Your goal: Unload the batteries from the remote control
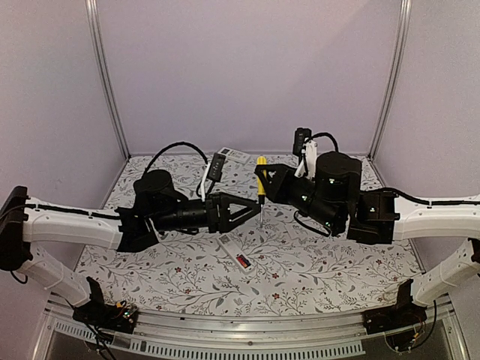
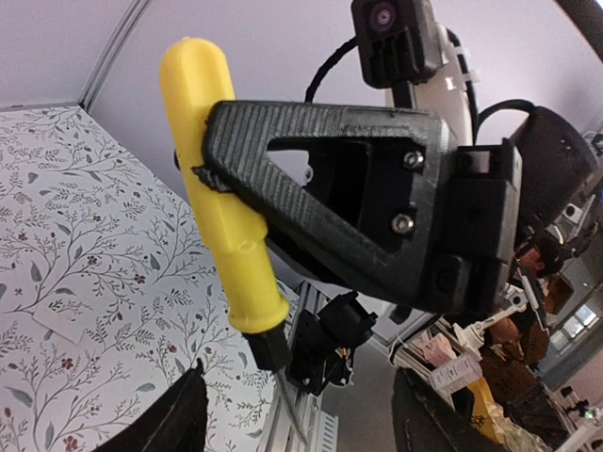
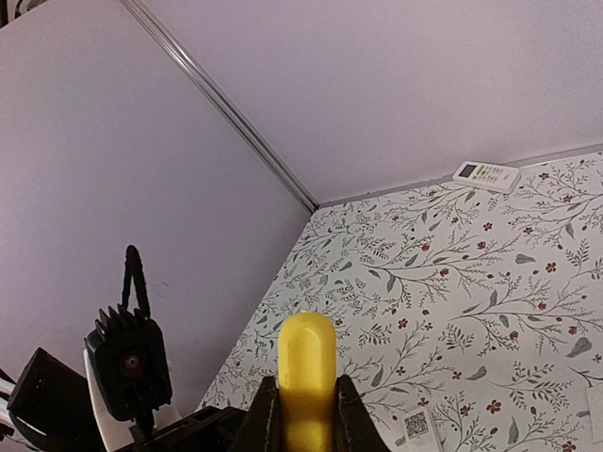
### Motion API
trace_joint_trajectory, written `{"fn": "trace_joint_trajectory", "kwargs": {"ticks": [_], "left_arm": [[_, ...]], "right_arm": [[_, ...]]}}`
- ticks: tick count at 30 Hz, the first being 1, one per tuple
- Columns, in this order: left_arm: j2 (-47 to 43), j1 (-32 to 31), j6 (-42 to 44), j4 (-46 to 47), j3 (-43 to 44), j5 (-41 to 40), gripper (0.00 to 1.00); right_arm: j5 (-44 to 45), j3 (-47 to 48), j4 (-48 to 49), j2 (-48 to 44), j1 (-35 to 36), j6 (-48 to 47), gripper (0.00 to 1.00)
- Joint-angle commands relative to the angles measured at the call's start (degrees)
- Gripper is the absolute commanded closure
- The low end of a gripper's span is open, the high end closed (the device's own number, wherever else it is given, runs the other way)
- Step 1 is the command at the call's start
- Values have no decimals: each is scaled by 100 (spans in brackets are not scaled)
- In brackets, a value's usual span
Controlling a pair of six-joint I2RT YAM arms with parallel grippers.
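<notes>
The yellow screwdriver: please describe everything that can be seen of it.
The yellow screwdriver has a smooth, rounded handle that looks like plastic, a short black collar and a thin metal shaft. It stands nearly upright, shaft down, above the flowered table. The right end effector is shut on the handle's upper part. The shaft hangs between the open fingers of the left end effector, which do not seem to touch it. The tip does not meet the table.

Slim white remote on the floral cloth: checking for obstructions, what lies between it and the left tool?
In the top view, only bare floral tablecloth separates the left tool from the slim white remote control.
</notes>
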Motion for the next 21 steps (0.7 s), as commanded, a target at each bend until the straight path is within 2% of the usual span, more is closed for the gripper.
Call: {"fn": "trace_joint_trajectory", "kwargs": {"ticks": [1,5,11,17,21], "left_arm": [[330,-102,-268,309,180,143,35],[502,-111,-357,354,298,191,42],[687,-111,-448,416,400,258,57],[798,-111,-536,381,459,226,76],[790,-115,-572,261,440,129,93]], "right_arm": [[107,88,113,23,-3,-131,100],[97,89,117,34,-2,-171,100],[74,86,117,73,4,-184,100],[79,62,117,82,6,-179,100],[102,29,126,90,5,-176,100]]}}
